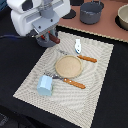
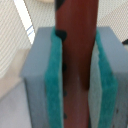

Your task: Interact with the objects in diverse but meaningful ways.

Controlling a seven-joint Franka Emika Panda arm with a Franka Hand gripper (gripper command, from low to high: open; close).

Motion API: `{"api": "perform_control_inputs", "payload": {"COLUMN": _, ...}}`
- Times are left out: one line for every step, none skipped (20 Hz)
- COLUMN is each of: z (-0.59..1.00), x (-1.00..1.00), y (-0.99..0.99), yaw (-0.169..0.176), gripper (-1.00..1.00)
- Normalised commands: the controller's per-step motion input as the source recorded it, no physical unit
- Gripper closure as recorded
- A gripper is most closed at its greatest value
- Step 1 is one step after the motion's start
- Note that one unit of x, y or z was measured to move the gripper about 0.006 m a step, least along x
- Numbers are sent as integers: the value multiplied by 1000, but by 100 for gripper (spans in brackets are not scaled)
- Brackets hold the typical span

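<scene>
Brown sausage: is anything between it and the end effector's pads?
Nothing visible. In the wrist view the brown sausage sits directly between the teal pads of the end effector, which looks closed on it.

On the surface (image 1: pixel 117 75) lies a placemat (image 1: pixel 95 97), with a round plate (image 1: pixel 68 65) near its middle. The cup (image 1: pixel 45 85) stands on the mat toward the exterior view's left of the plate, and the shaker (image 1: pixel 78 46) lies behind the plate. The pot (image 1: pixel 92 12) sits beyond the mat, and the hand (image 1: pixel 49 40) holds the sausage (image 2: pixel 76 60) between its pads (image 2: pixel 54 85) above the mat's far left corner.
</scene>
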Motion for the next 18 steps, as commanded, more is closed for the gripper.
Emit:
{"api": "perform_control_inputs", "payload": {"z": 3, "x": 891, "y": 94, "yaw": -51, "gripper": 100}}
{"api": "perform_control_inputs", "payload": {"z": 0, "x": 886, "y": 83, "yaw": -54, "gripper": 100}}
{"api": "perform_control_inputs", "payload": {"z": 0, "x": 886, "y": 83, "yaw": -51, "gripper": 100}}
{"api": "perform_control_inputs", "payload": {"z": 0, "x": 874, "y": 74, "yaw": -50, "gripper": 100}}
{"api": "perform_control_inputs", "payload": {"z": 0, "x": 889, "y": 100, "yaw": -42, "gripper": 100}}
{"api": "perform_control_inputs", "payload": {"z": -14, "x": 874, "y": 100, "yaw": -44, "gripper": 100}}
{"api": "perform_control_inputs", "payload": {"z": 0, "x": 871, "y": 111, "yaw": -45, "gripper": 100}}
{"api": "perform_control_inputs", "payload": {"z": -14, "x": 837, "y": 43, "yaw": -50, "gripper": 100}}
{"api": "perform_control_inputs", "payload": {"z": -11, "x": 866, "y": 40, "yaw": -49, "gripper": 100}}
{"api": "perform_control_inputs", "payload": {"z": -11, "x": 866, "y": 17, "yaw": -49, "gripper": 100}}
{"api": "perform_control_inputs", "payload": {"z": 0, "x": 866, "y": 11, "yaw": -50, "gripper": 100}}
{"api": "perform_control_inputs", "payload": {"z": -20, "x": 829, "y": 0, "yaw": -58, "gripper": 100}}
{"api": "perform_control_inputs", "payload": {"z": -11, "x": 846, "y": 0, "yaw": -60, "gripper": 100}}
{"api": "perform_control_inputs", "payload": {"z": -23, "x": 826, "y": 0, "yaw": -62, "gripper": 100}}
{"api": "perform_control_inputs", "payload": {"z": -20, "x": 837, "y": 0, "yaw": -61, "gripper": 100}}
{"api": "perform_control_inputs", "payload": {"z": -37, "x": 783, "y": 0, "yaw": -66, "gripper": 100}}
{"api": "perform_control_inputs", "payload": {"z": -34, "x": 766, "y": 0, "yaw": -70, "gripper": 100}}
{"api": "perform_control_inputs", "payload": {"z": -49, "x": 691, "y": -3, "yaw": -75, "gripper": 100}}
